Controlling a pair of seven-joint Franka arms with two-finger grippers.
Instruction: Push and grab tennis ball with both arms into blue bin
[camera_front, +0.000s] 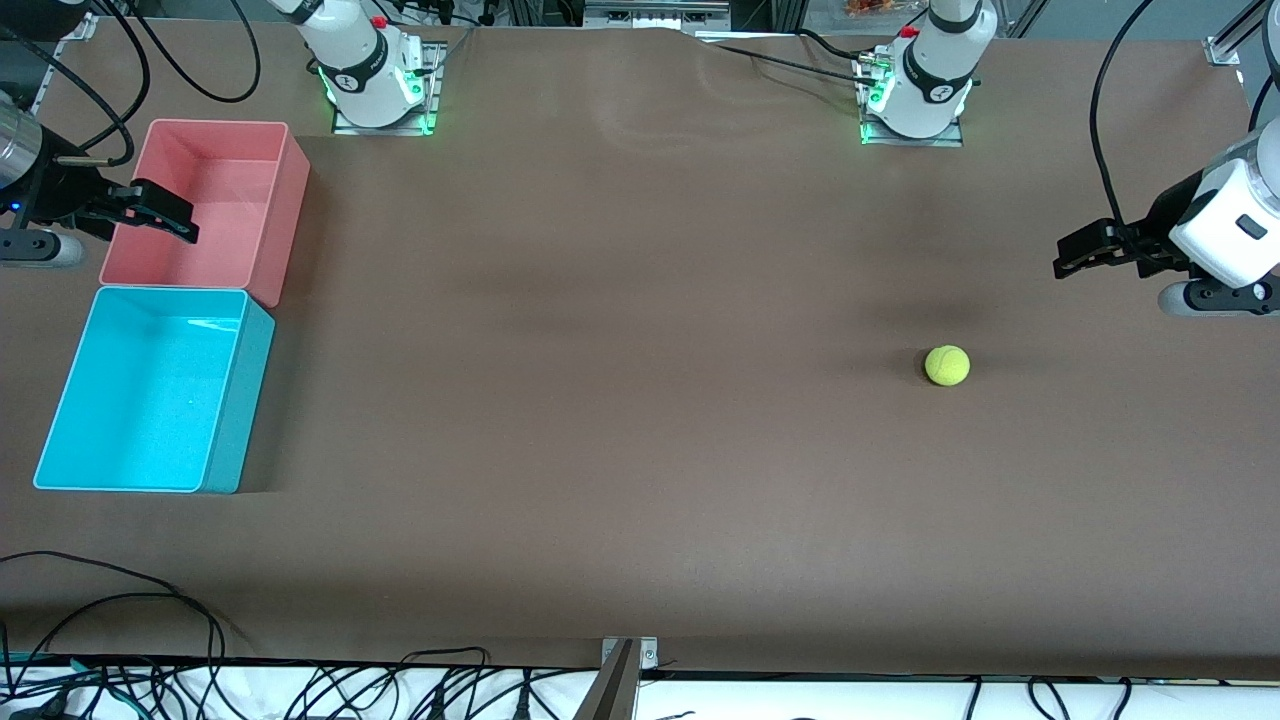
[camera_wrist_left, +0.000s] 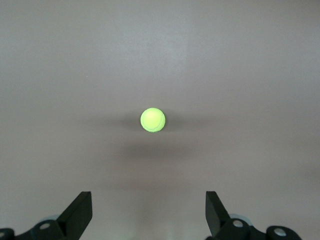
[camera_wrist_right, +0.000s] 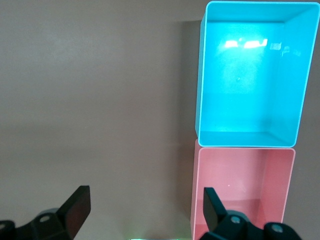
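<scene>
Nothing settled yet, plenty to fumble.

Nearest the front camera, lower left of the frame: the blue bin (camera_front: 150, 390), empty, resting on the brown surface (camera_front: 620, 450). Touching its upper edge, the pink bin (camera_front: 215, 205), same shape, also empty. Easy wrong target for a ball rolling in hot.

Mid-right of the frame: the tennis ball (camera_front: 946, 365), alone on open surface, well apart from both bins, at the left arm's end. Long roll ahead; any off-centre nudge likely to send it curving toward the table's front edge or up toward the pink bin. Too hard a push, and likely a bounce off the blue bin's wall rather than into it.

Right edge of the frame: left gripper (camera_front: 1085, 250), jaws wide open, nothing held, hovering near the ball, which sits centred between the fingertips (camera_wrist_left: 80, 210) in the left wrist view.

Left edge, upper: right gripper (camera_front: 160, 212), jaws spread wide, empty, over the pink bin's rim, waiting. Late interception there, and no catch.
</scene>
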